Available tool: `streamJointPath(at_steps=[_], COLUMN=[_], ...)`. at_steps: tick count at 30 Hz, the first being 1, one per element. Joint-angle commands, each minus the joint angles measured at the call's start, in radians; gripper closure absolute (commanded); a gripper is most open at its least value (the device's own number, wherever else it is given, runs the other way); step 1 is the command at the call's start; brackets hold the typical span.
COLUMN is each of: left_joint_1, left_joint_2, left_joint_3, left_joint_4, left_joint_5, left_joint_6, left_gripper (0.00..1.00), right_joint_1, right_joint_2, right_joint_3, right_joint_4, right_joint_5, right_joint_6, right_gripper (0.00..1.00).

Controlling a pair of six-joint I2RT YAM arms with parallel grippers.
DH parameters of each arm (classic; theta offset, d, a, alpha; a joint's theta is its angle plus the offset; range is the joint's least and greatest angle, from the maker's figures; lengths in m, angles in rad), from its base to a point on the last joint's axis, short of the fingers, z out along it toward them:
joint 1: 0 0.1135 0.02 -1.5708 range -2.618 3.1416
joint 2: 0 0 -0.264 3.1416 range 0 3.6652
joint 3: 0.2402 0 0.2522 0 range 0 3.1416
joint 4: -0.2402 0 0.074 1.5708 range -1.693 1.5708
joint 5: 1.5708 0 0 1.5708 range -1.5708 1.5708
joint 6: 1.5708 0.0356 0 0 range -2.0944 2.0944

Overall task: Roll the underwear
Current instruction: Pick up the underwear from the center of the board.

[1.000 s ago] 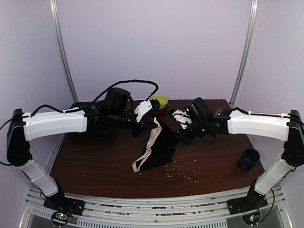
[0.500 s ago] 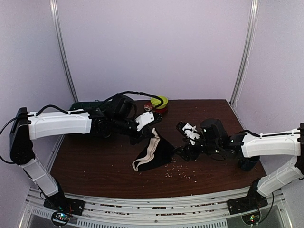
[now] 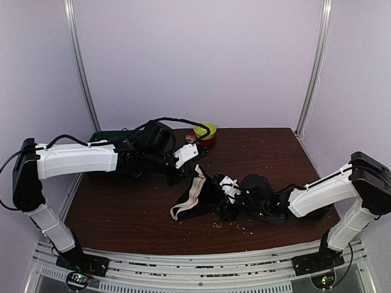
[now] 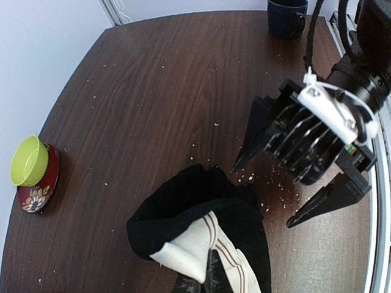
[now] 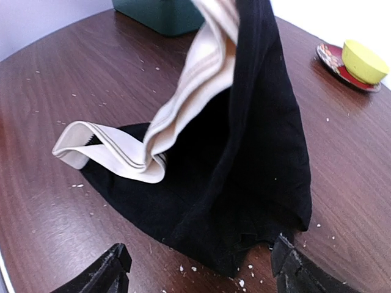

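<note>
Blk underwear (image 5: pixel 256 152) w/ cream striped band (image 5: pixel 183 91), lime cup (image 4: pixel 27 160), red floral saucer (image 4: pixel 38 196), dk-brown table (image 4: pixel 153 79).

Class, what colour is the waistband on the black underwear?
The waistband is cream with thin stripes; right wrist view.

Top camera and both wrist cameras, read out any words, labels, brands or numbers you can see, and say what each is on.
No readable text in any view.
The underwear waistband shows only thin stripes, no lettering.
The red saucer carries a flower pattern, no words.
The navy mug shows no print.
The circuit boards at the arm bases are too small to read.
</note>
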Motion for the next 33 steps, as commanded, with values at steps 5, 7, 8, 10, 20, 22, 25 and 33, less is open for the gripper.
streamJointPath(at_steps=[5, 7, 8, 10, 20, 22, 25, 33], left_joint_1=[0.017, 0.017, 0.017, 0.018, 0.02, 0.021, 0.025, 0.026], left_joint_2=[-0.028, -0.031, -0.032, -0.035, -0.049, -0.062, -0.102, -0.27], left_joint_3=[-0.001, 0.0, 0.0, -0.001, -0.003, -0.002, 0.002, -0.041], left_joint_4=[0.025, 0.026, 0.027, 0.027, 0.026, 0.016, -0.015, -0.176], left_joint_5=[0.008, 0.01, 0.01, 0.014, 0.012, -0.002, -0.045, -0.095], left_joint_6=[0.017, 0.019, 0.019, 0.018, 0.021, 0.034, 0.085, 0.398], left_gripper=[1.0, 1.0, 1.0, 1.0, 1.0, 1.0, 1.0, 1.0], right_joint_1=[0.038, 0.043, 0.045, 0.045, 0.046, 0.047, 0.051, 0.065], right_joint_2=[0.144, 0.176, 0.189, 0.208, 0.21, 0.177, 0.082, -0.145], right_joint_3=[0.064, 0.087, 0.098, 0.113, 0.126, 0.14, 0.214, 0.471], right_joint_4=[0.151, 0.145, 0.145, 0.142, 0.111, 0.035, -0.205, -0.864], right_joint_5=[0.158, 0.156, 0.16, 0.177, 0.204, 0.221, 0.288, 0.308], right_joint_6=[0.092, 0.096, 0.096, 0.103, 0.1, 0.093, 0.069, -0.016], right_gripper=[0.21, 0.22, 0.23, 0.27, 0.91, 1.0, 1.0, 1.0])
